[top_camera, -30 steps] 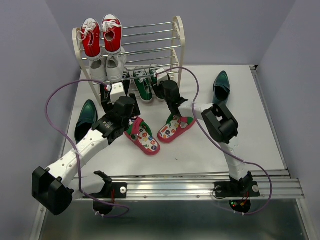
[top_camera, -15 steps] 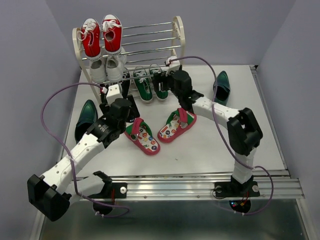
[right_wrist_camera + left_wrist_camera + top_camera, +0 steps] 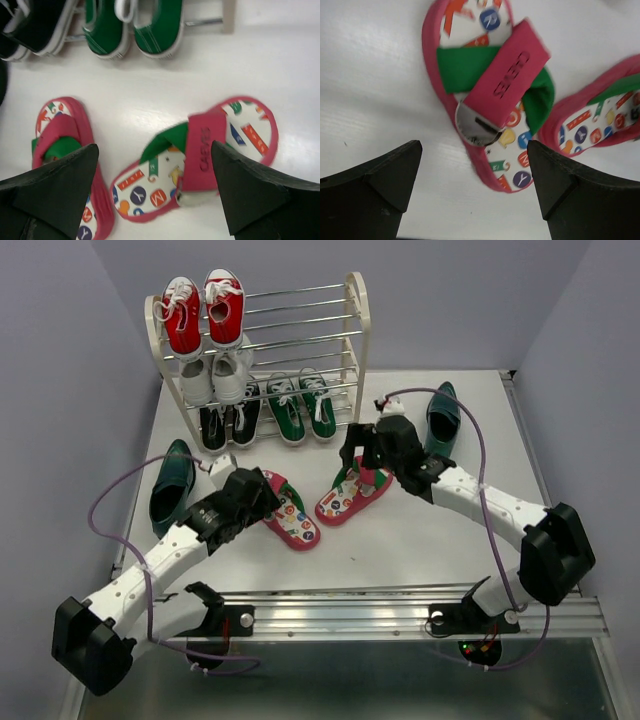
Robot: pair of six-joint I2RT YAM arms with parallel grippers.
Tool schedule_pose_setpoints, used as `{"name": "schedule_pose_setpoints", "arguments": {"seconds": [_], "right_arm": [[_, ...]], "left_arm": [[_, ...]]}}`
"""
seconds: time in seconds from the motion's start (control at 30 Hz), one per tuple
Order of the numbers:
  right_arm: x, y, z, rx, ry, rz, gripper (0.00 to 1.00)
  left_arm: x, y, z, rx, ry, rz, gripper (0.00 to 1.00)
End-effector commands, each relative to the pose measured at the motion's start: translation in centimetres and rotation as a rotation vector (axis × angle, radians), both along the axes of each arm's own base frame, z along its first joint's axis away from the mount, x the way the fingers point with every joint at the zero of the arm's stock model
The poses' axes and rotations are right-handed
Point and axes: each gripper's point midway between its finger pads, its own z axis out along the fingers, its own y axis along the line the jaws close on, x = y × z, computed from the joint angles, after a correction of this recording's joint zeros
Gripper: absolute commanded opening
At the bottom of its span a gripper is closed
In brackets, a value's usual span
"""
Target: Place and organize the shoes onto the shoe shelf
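Shelf rods (image 3: 300,302) shiny chrome; dress shoe (image 3: 170,482) glossy; flip-flop strap (image 3: 507,82) matt (buckle (image 3: 477,125) shiny metal).

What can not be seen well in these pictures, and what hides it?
- Top external: the far end of the left flip-flop lies under the left gripper.
- Top external: the right gripper hides part of the right flip-flop.
- Left wrist: the right edge cuts off most of the right flip-flop.
- Right wrist: the top edge cuts off the green sneakers; only one end shows.
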Motion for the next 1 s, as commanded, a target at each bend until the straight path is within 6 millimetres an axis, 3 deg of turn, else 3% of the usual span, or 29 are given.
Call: {"name": "schedule_pose_setpoints", "arguments": {"seconds": [0.0, 0.1, 0.2, 0.33, 0.5, 0.63, 0.77, 0.87, 0.97], "right_arm": [[-2.8, -3.5, -1.4, -0.015, 0.067, -0.118, 1.0], [-3.6, -4.4, -2.3, -0.038, 0.08, -0.135, 1.0], [-4.4, -4.8, -2.8, -0.041, 0.092, -0.121, 1.0], [-5.0, -5.0, -3.0, -0.057, 0.091, -0.096, 1.0], [-4.8, -5.7, -2.6, -0.085, 0.064, -0.109, 1.0], [-4.8, -5.5, -2.9, -0.091, 0.071, -0.1, 1.0], [-4.5, -5.9, -3.0, -0.113, 0.069, -0.119, 1.0], [-4.5, -6.2, -2.7, -0.118, 0.059, -0.129, 1.0], [-4.6, -6.7, -2.3, -0.122, 0.045, -0.142, 1.0]], "left_arm": [[-3.3, -3.3, -3.3, -0.204, 0.1, -0.042, 0.99], [-5.1, -5.8, -4.7, -0.228, 0.14, -0.086, 0.99], [-5.9, -6.6, -6.1, -0.203, 0.174, -0.063, 0.99], [-5.4, -6.0, -6.8, -0.2, 0.174, 0.03, 0.97], [-4.6, -4.0, -5.5, -0.195, 0.097, 0.143, 0.97], [-3.8, -4.3, -5.2, -0.206, 0.059, 0.128, 0.97], [-3.4, -3.6, -6.4, -0.138, 0.099, 0.15, 0.9], [-2.7, -2.0, -7.3, -0.078, 0.127, 0.19, 0.72], [-2.1, -1.4, -7.8, -0.051, 0.133, 0.204, 0.65]]}}
